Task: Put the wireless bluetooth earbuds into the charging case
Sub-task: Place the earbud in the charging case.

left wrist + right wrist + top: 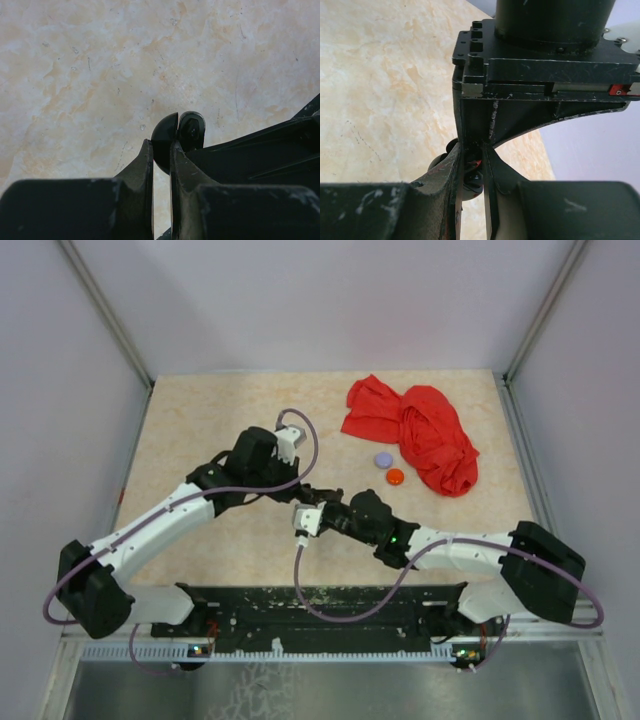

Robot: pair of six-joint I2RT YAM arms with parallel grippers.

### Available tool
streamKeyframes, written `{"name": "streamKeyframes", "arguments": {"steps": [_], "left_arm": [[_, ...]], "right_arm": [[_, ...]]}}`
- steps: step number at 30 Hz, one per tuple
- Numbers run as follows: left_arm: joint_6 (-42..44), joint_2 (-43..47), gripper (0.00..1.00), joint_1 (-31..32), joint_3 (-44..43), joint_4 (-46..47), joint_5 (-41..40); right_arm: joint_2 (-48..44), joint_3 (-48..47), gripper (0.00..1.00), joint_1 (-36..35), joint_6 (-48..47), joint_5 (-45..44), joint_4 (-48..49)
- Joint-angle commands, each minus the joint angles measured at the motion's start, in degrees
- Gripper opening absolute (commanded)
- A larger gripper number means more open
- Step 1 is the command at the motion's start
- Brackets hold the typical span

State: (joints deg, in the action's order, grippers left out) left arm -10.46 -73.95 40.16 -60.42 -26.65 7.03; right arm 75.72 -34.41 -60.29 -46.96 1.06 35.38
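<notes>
In the left wrist view my left gripper (161, 145) is shut on the charging case (165, 134), a small round black puck held on edge well above the table. Its second dark half (192, 130) stands open beside it. In the right wrist view my right gripper (472, 151) is shut on a tiny black earbud (476, 175) with a red-orange tip, right against the left gripper's fingers. In the top view the two grippers (312, 492) (326, 512) meet tip to tip at the table's middle, hiding case and earbud. No other earbud shows.
A crumpled red cloth (415, 435) lies at the back right. A lavender disc (383, 459) and a red disc (395, 477) lie just in front of it. The beige marbled table (200, 420) has walls at left, right and back.
</notes>
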Motion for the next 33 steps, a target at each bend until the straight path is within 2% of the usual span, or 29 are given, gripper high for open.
{"name": "streamKeyframes", "arguments": {"steps": [1,5,13,19,27,33], "left_arm": [[-0.1,-0.3,0.00,0.2,-3.8,0.4,1.0],[-0.8,-1.3,0.00,0.1,-4.6,-0.1,1.0],[-3.2,-1.9,0.00,0.0,-5.0,-0.3,0.0],[-5.4,-2.0,0.00,0.0,-4.8,1.0,0.7],[-6.0,-2.0,0.00,0.0,-4.2,2.5,4.1],[-5.8,-1.8,0.00,0.0,-4.3,1.2,4.9]], "right_arm": [[-1.7,0.4,0.14,-0.9,-1.6,2.7,-3.2],[-1.5,-0.3,0.15,-1.0,-2.1,3.8,-5.3],[0.0,-0.5,0.15,-2.2,-3.4,-1.9,-3.8],[2.3,0.4,0.15,-3.5,-4.6,-9.0,1.8],[3.0,5.2,0.10,-3.6,-4.4,-10.5,16.4],[2.5,5.4,0.08,-2.9,-4.8,-9.8,16.9]]}}
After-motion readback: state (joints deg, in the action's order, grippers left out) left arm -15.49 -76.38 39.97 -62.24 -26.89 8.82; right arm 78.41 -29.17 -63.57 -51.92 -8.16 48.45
